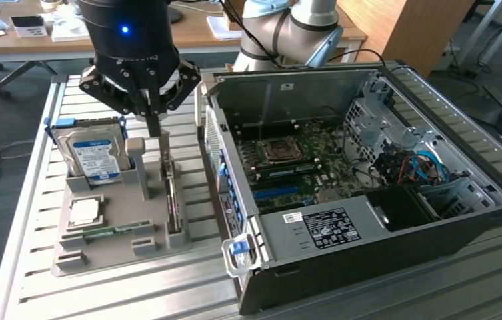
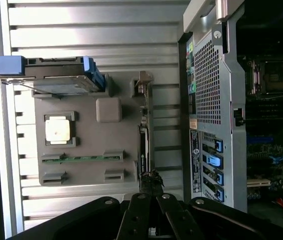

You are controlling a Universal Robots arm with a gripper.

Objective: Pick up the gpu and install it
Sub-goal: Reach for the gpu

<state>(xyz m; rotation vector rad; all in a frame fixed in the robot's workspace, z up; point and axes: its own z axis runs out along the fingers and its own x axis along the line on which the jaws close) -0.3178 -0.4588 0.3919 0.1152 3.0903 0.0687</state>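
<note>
"What carries everything here?"

"A silvery tabletop [image 1: 126,297] of long ribbed aluminium slats."

"And directly on it?"

"A flat grey plastic parts holder [image 1: 113,257] lies toward the exterior view's left. Just beside it, to the right, a large black metal computer case [image 1: 393,267] lies on its side with its open face up."

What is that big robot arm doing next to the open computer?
The robot arm's gripper is down over a grey tray of computer parts, beside the open computer case. Its fingers are closed at one end of the gpu, the thin card standing on edge in a slot of the tray. They do not actually pinch it. The card is not in the computer yet.
</note>
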